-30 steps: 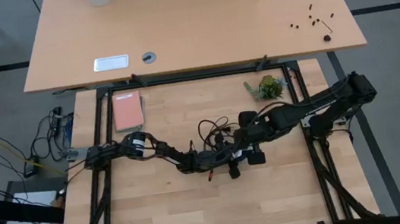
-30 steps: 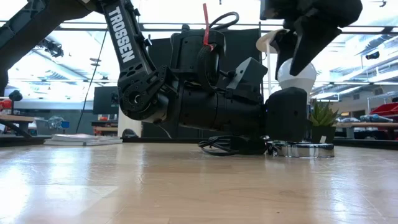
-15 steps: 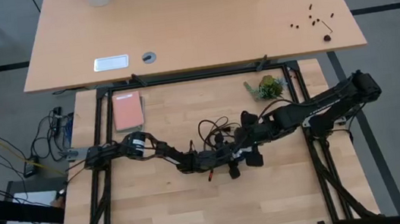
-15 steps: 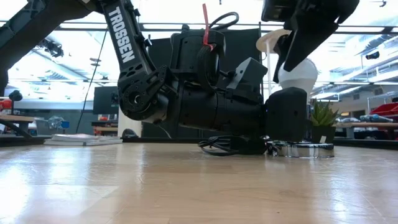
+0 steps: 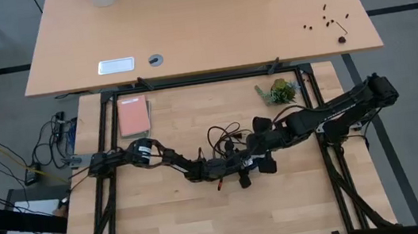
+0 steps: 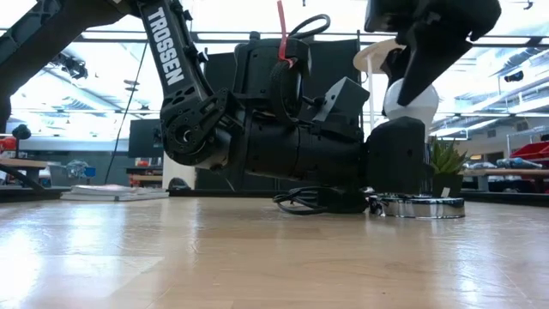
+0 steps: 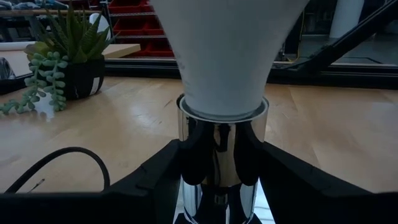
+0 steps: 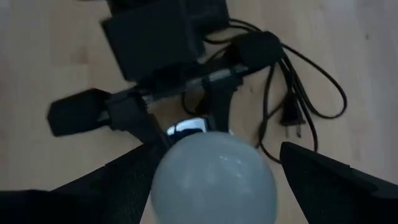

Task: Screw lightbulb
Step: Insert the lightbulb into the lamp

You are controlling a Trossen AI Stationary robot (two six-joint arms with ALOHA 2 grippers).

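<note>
- The lightbulb (image 6: 409, 100) is white and pear-shaped, with a smooth round dome (image 8: 214, 175).
- It stands upright, narrow end down, inside the shiny metal socket (image 7: 222, 152).
- The socket sits on a round silvery disc (image 6: 419, 207), and the bulb is directly above this disc.

White lightbulb (image 6: 410, 100) upright over socket disc (image 6: 420, 206), right claw (image 6: 410, 73) above

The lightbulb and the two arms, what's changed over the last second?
The right tool twisted slightly around the lightbulb, and its arm shifted a little in the high view. The left tool stayed clamped on the chrome socket, and the bulb stayed seated upright in it.
</note>
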